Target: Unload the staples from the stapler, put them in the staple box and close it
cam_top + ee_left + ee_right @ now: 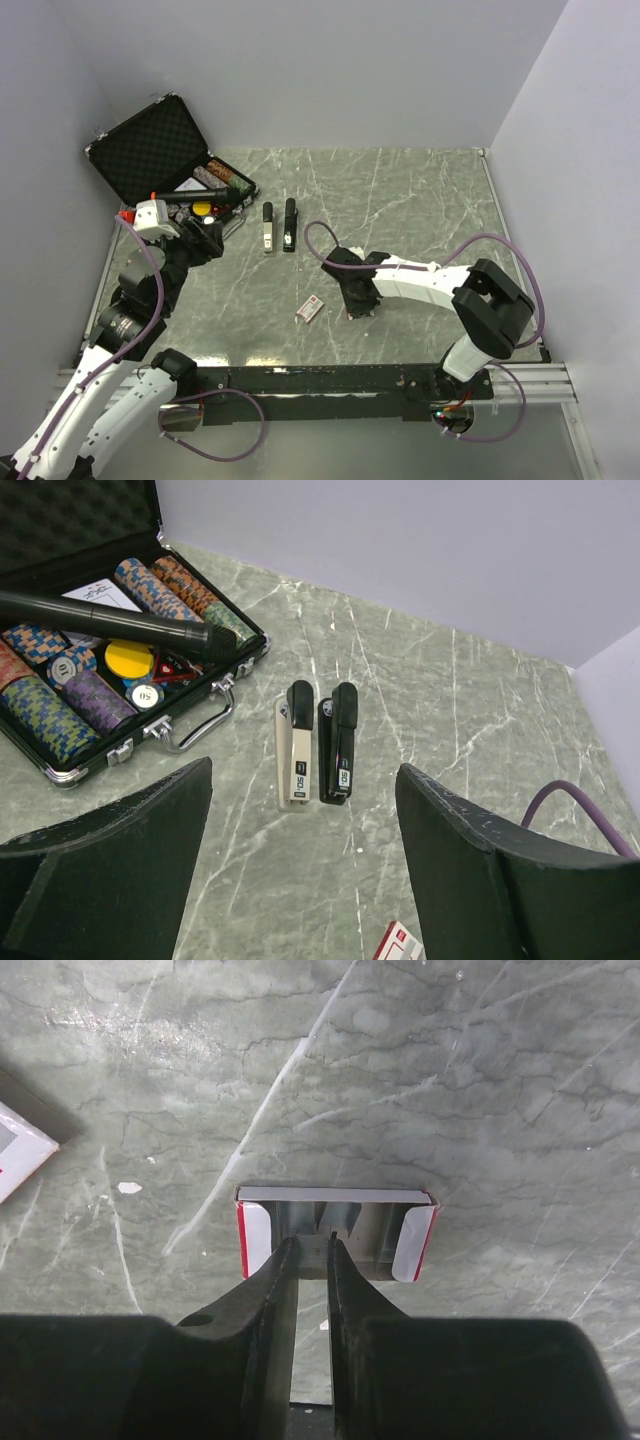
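Observation:
A beige stapler [267, 228] and a black stapler [290, 225] lie side by side at the back of the table, both closed; they also show in the left wrist view, beige [295, 745] and black [340, 742]. My right gripper [357, 300] points down at a small open red-and-white staple box [335, 1196]. Its fingers [312, 1245] are nearly closed on a grey strip of staples [313, 1254] at the box's near side. My left gripper [205, 240] is open and empty, hovering short of the staplers [305, 772].
An open black case [150, 150] of poker chips [45, 715] with a black microphone [110, 620] across it stands at the back left. A second red-and-white box piece [310, 308] lies left of my right gripper. White walls enclose the table.

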Action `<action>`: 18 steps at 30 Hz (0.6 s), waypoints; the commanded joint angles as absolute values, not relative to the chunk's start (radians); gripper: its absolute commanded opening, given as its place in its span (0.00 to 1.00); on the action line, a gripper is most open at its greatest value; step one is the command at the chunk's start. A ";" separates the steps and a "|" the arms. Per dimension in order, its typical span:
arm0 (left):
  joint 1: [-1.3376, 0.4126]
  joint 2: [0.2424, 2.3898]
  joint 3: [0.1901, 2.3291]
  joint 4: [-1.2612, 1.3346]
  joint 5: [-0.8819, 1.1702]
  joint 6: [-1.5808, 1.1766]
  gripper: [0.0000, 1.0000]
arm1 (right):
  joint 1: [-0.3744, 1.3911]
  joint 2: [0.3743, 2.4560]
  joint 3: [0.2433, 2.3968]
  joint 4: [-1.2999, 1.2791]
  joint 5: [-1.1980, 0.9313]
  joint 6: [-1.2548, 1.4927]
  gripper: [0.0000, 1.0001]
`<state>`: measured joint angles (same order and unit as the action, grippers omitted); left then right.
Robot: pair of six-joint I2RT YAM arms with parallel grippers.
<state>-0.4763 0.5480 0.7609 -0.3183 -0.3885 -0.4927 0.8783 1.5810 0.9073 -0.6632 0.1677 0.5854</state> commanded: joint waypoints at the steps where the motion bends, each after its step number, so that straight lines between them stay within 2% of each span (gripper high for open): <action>1: -0.471 0.552 0.765 -0.278 -0.371 -0.497 0.79 | 0.871 1.589 0.900 -0.646 0.176 0.589 0.16; 11: -0.469 0.554 0.765 -0.276 -0.367 -0.499 0.79 | 0.870 1.577 0.925 -0.669 0.199 0.591 0.27; 18: -0.466 0.558 0.764 -0.275 -0.359 -0.499 0.79 | 0.868 1.537 0.945 -0.698 0.215 0.591 0.31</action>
